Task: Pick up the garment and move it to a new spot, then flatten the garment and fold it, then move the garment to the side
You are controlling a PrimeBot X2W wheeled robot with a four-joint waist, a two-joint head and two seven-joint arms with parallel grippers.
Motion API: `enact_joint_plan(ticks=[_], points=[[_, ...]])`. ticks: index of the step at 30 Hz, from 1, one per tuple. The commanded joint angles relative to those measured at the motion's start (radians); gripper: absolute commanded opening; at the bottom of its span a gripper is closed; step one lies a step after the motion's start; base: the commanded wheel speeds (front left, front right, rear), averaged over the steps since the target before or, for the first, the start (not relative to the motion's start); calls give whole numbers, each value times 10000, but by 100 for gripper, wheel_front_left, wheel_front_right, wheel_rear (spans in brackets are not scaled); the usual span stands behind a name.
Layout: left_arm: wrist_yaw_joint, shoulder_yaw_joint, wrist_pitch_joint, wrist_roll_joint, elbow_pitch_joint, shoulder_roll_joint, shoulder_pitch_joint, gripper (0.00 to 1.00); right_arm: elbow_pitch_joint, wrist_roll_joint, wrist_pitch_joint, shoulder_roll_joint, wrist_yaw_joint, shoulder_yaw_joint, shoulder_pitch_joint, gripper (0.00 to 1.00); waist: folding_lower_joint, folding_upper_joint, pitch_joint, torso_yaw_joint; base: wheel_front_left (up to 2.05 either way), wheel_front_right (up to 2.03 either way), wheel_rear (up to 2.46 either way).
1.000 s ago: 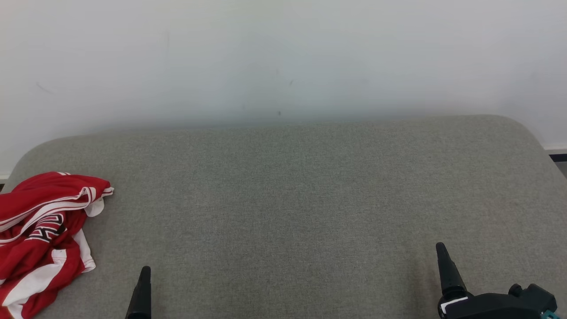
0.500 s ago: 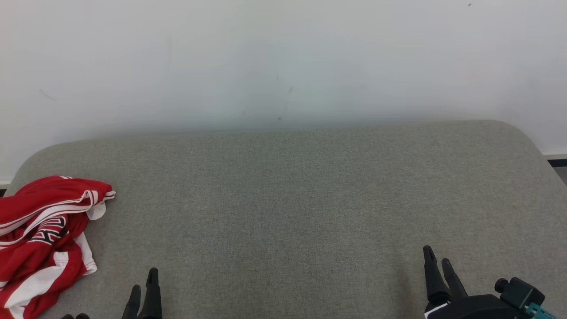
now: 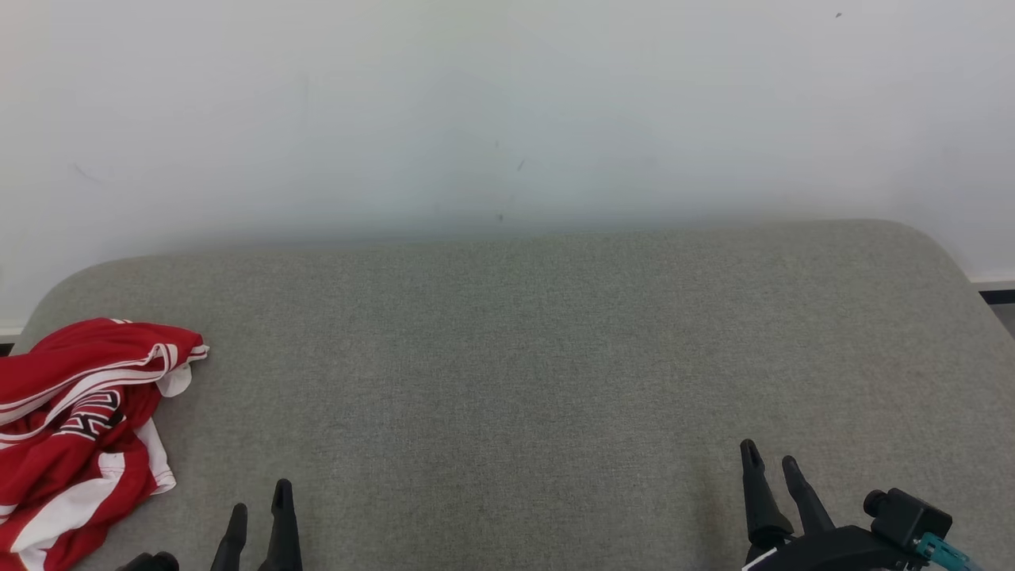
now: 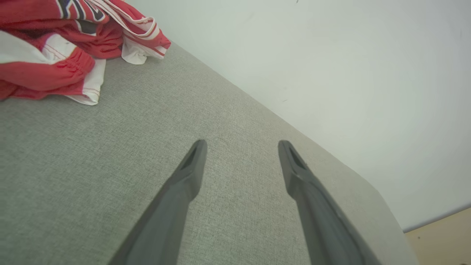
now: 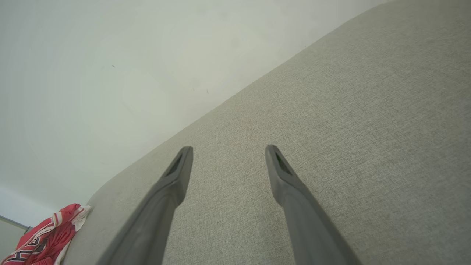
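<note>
Presently, the garment point(image 3: 79, 428) lies crumpled at the far left edge of the grey upholstered surface point(image 3: 507, 357), near its rounded rear-left corner. It is red with white bands and a dark printed marking; the creases hide most of that marking, so it cannot be read. In the head view part of the garment is cut off by the left border.

Left gripper point(image 3: 260, 498): positioned low at the front left of the surface, to the right of the garment and apart from it. In the left wrist view the left gripper point(image 4: 241, 144) has both fingers spread wide, with bare fabric between them and nothing held. The garment point(image 4: 55, 55) sits at the upper left of that view, beyond the fingertips.

Right gripper point(image 3: 768, 454): positioned at the front right of the surface, well apart from the garment. In the right wrist view the right gripper point(image 5: 228, 148) has its jaws equally wide and grips nothing. The garment point(image 5: 44, 239) appears small at the lower left of that view.

A plain pale wall point(image 3: 507, 103) stands behind the surface. A strip of tan floor point(image 4: 441, 235) shows past the surface's corner.
</note>
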Motion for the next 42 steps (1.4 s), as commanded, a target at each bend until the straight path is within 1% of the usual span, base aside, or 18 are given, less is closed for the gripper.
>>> enact_joint_plan(ticks=[1,9,13,26,42], points=[[38,-34,-120,444,-131,60,30,100,-2,-379,-119,-37,-13,66,-212,100,0,0,-23,7,0,0,0],[-91,-119,-302,1413,-28,67,44,100,183,-1107,-260,-38,-15,90,-219,100,0,0,-96,30,0,0,0],[-81,-125,-401,1909,12,70,89,100,264,-1525,-352,-40,-15,129,-229,100,0,0,-137,27,0,0,0],[-47,-253,-689,3029,199,79,131,100,444,-2700,-610,-43,-18,239,-209,100,0,0,-253,8,0,0,0],[24,-408,-1021,3744,622,91,17,100,749,-4105,-701,-45,-21,280,-222,100,0,0,-408,5,0,0,0]])
